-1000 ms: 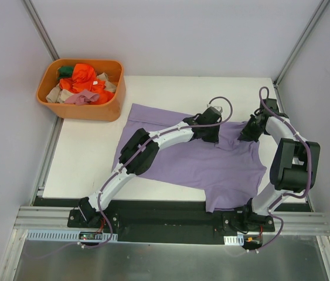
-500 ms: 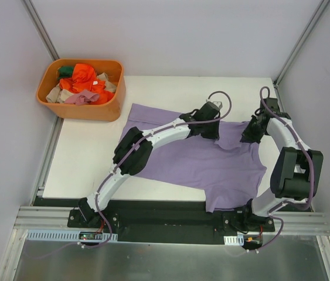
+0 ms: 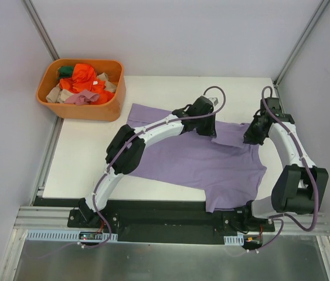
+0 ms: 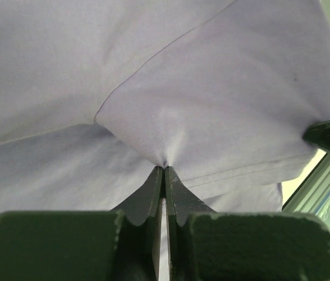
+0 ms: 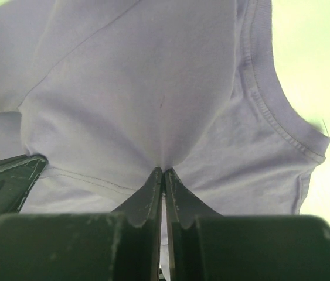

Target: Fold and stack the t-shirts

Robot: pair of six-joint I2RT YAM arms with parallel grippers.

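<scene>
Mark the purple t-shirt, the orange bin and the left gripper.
purple t-shirt [image 3: 194, 164], top external view, flat middle.
orange bin [image 3: 85, 111], top external view, near wall.
left gripper [image 4: 165, 168], left wrist view, between fingertips.

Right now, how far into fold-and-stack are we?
Done: nothing folded or stacked that I can see. In hand: one purple t-shirt lies spread on the table, and the left gripper and right gripper are each shut on a pinch of its fabric, apparently starting a fold. Left: finishing this shirt, then the crumpled garments in the orange basket.
</scene>
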